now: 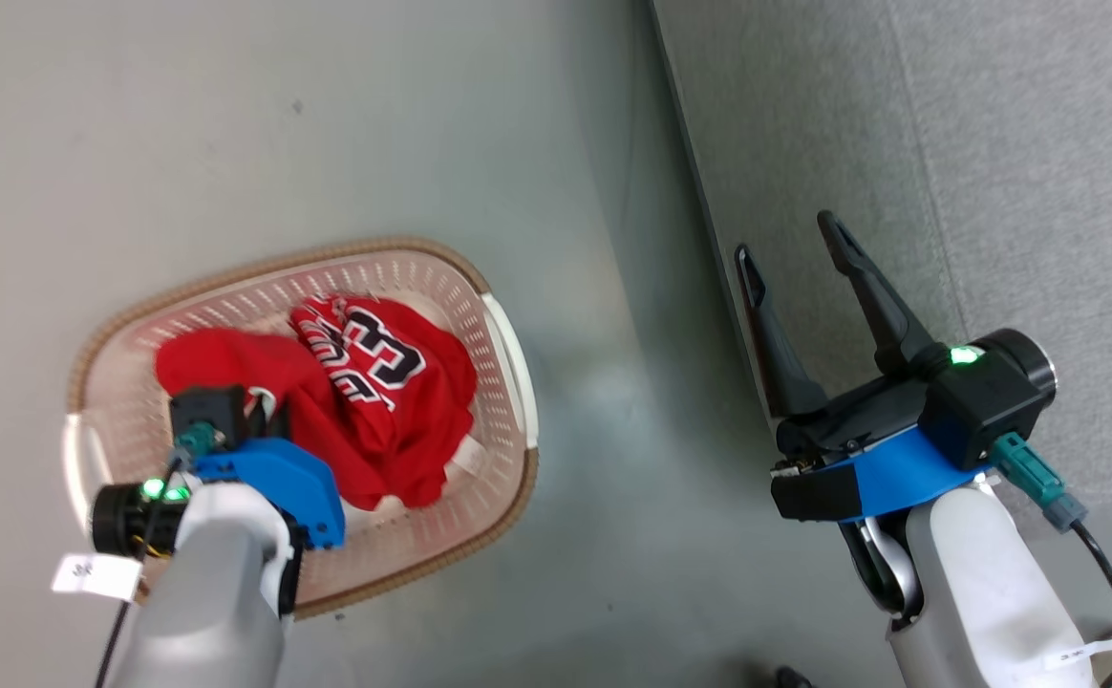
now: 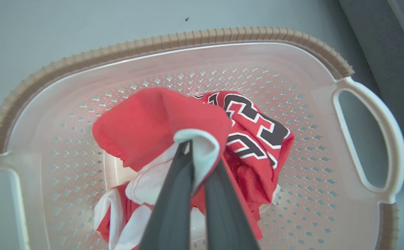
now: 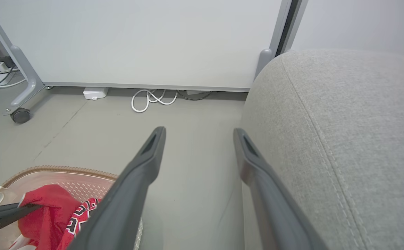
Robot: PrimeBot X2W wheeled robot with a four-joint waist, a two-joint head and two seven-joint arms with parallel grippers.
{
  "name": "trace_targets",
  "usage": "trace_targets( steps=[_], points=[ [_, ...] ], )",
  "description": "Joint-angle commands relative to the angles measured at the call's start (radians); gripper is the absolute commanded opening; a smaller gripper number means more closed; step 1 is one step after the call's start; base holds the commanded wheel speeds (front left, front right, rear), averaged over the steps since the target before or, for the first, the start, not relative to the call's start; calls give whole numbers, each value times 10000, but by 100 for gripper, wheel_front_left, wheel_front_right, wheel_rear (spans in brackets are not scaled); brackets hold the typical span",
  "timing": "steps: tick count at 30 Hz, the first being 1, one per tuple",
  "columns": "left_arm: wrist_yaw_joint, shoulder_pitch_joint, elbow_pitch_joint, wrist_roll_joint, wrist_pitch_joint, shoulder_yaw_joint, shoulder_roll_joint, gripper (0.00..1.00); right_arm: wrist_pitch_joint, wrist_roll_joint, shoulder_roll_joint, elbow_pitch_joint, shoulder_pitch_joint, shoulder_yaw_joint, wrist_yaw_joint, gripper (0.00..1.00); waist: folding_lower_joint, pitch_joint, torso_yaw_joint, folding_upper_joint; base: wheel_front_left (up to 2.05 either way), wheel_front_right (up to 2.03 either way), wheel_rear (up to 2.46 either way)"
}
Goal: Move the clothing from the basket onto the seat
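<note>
Head view: the clothing (image 1: 374, 411) is heaped in the basket (image 1: 374, 247). Left wrist view: the left pincer (image 2: 200, 152) clamps a white-trimmed fold, so the grasp looks made. Right wrist view: the right pincer (image 3: 199, 132) gapes empty beside the basket, near the seat (image 3: 344, 139). Next: lift clear of the basket's rim.

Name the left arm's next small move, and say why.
Probably lift the left gripper straight up. It is shut on a white-trimmed fold of the clothing, which lies inside the basket, and the seat stands to the robot's right.
</note>
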Motion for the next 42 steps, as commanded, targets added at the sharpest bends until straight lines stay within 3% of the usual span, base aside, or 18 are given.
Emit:
trace_targets(
  steps=[1, 11, 16, 27, 42],
  points=[
    [-30, 112, -78, -16, -27, -16, -29, 0, -39, -63, -19, 46, 107, -7, 1, 100, 0, -602, 270, 0, 0, 0, 0],
    [-492, 1298, -741, 166, -27, -901, -407, 0, -38, -235, -22, 766, 814, -413, 1, 100, 0, -2849, 1102, 0, 0, 0, 0],
    [-662, 1719, -1327, 259, -29, -1833, -493, 0, -14, -372, -24, 1108, 1307, -685, 1, 100, 0, -3908, 1598, 0, 0, 0, 0],
    [-738, 2176, -3353, -1467, -29, -4860, -482, 0, 302, -411, -21, 1195, 2400, -1233, 1, 100, 0, -5739, 2479, 0, 0, 0, 0],
    [-742, 393, -4889, -3364, 592, -6551, -485, 0, 559, -148, -22, 1085, 3203, -1223, 1, 100, 0, -6924, 2667, 0, 0, 0, 0]
  ],
)
